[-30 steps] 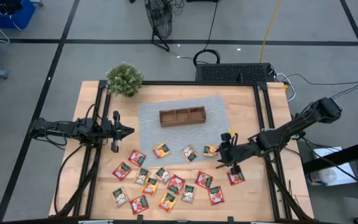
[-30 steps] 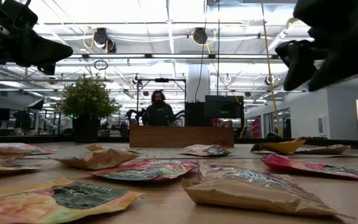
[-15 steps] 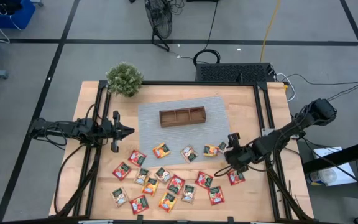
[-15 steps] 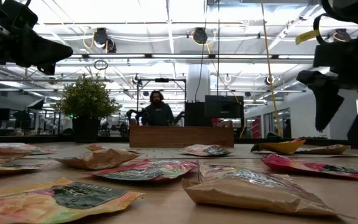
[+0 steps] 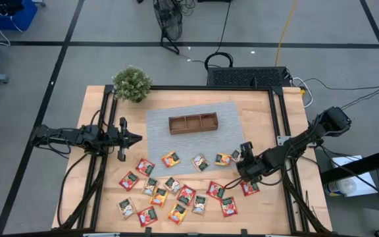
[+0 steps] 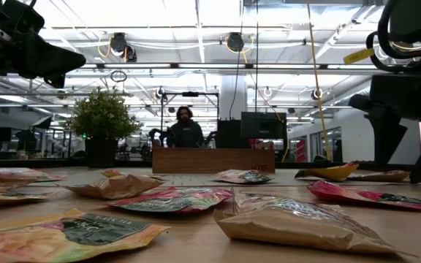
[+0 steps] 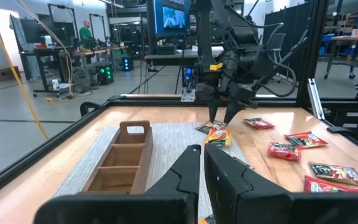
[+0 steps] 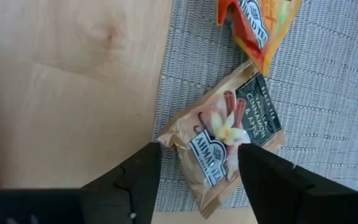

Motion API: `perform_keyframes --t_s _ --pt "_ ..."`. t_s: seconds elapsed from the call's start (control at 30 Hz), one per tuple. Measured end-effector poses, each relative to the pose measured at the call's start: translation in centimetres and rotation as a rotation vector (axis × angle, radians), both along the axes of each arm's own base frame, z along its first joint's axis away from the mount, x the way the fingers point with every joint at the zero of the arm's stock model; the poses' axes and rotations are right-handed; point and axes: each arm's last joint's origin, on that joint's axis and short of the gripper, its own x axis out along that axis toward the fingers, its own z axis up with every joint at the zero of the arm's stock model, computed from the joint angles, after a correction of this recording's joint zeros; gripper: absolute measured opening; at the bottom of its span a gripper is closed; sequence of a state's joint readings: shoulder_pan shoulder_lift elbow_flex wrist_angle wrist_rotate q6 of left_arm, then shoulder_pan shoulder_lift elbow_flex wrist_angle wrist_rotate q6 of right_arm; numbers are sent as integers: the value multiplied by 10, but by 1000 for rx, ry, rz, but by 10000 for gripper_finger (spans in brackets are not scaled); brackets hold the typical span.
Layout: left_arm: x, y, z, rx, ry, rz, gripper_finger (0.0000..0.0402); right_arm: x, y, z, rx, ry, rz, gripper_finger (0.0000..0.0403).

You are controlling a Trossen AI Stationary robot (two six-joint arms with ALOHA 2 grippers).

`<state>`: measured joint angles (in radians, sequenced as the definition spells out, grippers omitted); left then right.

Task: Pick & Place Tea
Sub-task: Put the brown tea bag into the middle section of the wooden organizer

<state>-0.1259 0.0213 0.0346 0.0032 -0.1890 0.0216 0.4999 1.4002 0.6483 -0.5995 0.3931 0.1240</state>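
Packet (image 8: 229,140) lies flat, slanted between the right hand's (image 8: 197,177) spread fingers.

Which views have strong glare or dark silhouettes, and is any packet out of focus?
Low view: bright ceiling lights wash out the background, and the right gripper shows as a dark silhouette; the nearest packet is soft. Right wrist view: even light, and the tan packet reads sharply between open fingers.

Between my right fingers, a tan packet (image 8: 225,143) reads "AHMAD TEA" and "CINNAMON & APPLE". I can read little on the other packets.
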Motion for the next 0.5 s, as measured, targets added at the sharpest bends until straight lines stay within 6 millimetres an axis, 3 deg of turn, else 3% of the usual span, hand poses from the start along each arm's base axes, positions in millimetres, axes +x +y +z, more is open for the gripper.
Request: perform_keyframes --t_s 0.2,0.5 --pt "0 0 0 0 0 0 31 -1 1 -1 36 9 -24 139" --pt "0 0 0 0 0 0 31 0 1 -1 65 13 -36 15"
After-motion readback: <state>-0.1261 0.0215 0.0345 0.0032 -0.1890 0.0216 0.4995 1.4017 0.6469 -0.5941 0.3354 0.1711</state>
